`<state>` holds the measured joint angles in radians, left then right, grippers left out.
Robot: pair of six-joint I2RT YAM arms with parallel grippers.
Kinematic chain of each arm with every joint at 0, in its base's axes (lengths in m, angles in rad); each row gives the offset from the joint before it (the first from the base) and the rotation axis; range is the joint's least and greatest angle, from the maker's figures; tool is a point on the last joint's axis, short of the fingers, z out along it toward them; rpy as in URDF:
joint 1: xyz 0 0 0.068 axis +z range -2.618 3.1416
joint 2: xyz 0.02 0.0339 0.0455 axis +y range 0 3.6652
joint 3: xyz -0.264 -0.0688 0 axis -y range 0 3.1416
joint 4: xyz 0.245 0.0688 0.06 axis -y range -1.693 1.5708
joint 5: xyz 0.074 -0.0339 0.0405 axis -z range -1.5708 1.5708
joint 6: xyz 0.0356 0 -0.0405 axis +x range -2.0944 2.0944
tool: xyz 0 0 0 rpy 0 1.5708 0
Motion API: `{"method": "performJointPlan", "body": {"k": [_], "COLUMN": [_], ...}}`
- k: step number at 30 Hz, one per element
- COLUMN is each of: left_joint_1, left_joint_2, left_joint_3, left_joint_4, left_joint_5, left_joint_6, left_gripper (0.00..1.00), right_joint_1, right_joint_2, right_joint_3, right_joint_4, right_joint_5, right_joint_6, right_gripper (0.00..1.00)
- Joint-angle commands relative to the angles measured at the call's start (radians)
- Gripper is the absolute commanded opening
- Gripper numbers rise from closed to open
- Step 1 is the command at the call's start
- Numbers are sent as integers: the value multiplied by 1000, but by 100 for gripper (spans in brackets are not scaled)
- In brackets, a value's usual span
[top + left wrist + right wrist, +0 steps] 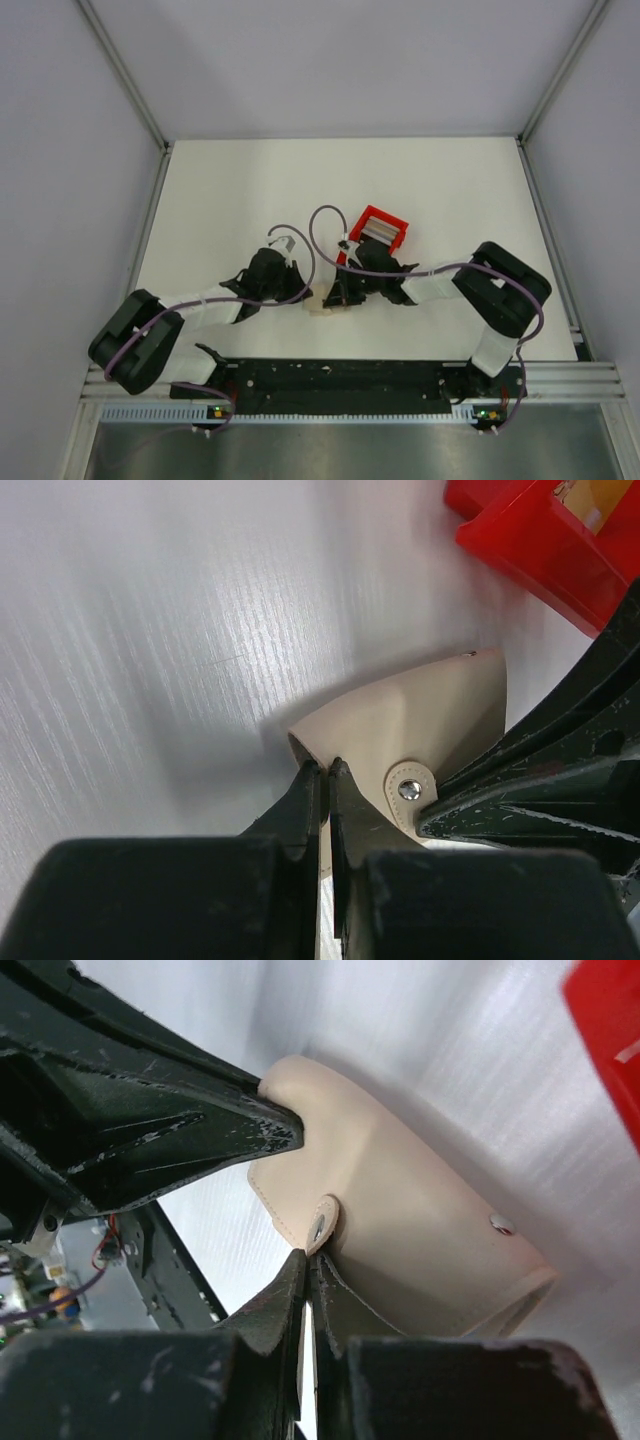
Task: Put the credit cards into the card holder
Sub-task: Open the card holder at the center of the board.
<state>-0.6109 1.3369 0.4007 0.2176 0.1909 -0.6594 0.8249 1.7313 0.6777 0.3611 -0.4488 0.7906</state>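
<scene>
My left pincer [325, 770] was clenched on a thin edge of the card holder [420, 715], low in the middle of my left wrist view. My right pincer [305, 1260] was pinched tight on the holder's little flap [318, 1228], the one with a shiny snap, low in its own view. The soft tan holder was bent in a curve between them, over the white table [230, 200]. The red tray [530, 550] sat near it, at the upper right.
</scene>
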Motion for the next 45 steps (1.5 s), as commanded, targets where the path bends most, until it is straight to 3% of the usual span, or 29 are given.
{"method": "performJointPlan", "body": {"k": [1,7,15,25,30,33,37,43,45], "left_joint_1": [-33,-32,-32,-32,-32,-32,-32,-32,-32], "left_joint_2": [25,27,39,38,-5,-42,-74,-116,-143], "left_joint_3": [-23,7,21,18,6,6,26,65,82], "left_joint_4": [-53,-133,-149,-147,-155,-173,-201,-271,-306], "left_joint_5": [15,-83,-125,-140,-151,-163,-162,-180,-182], "left_joint_6": [-57,-85,-108,-121,-111,-105,-94,-63,-56], "left_gripper": [0,0,0,0,0,17,31,37,42], "right_joint_1": [51,63,77,92,91,91,91,92,89], "right_joint_2": [5,-56,-76,-72,-119,-151,-206,-219,-271], "right_joint_3": [22,-69,-171,-167,-127,-132,-174,-190,-205], "right_joint_4": [44,168,404,394,203,113,27,-42,-33], "right_joint_5": [67,6,-88,-180,-212,-237,-244,-297,-204], "right_joint_6": [-143,-284,-330,-386,-430,-436,-445,-467,-427], "right_gripper": [0,0,0,0,5,25,39,41,37]}}
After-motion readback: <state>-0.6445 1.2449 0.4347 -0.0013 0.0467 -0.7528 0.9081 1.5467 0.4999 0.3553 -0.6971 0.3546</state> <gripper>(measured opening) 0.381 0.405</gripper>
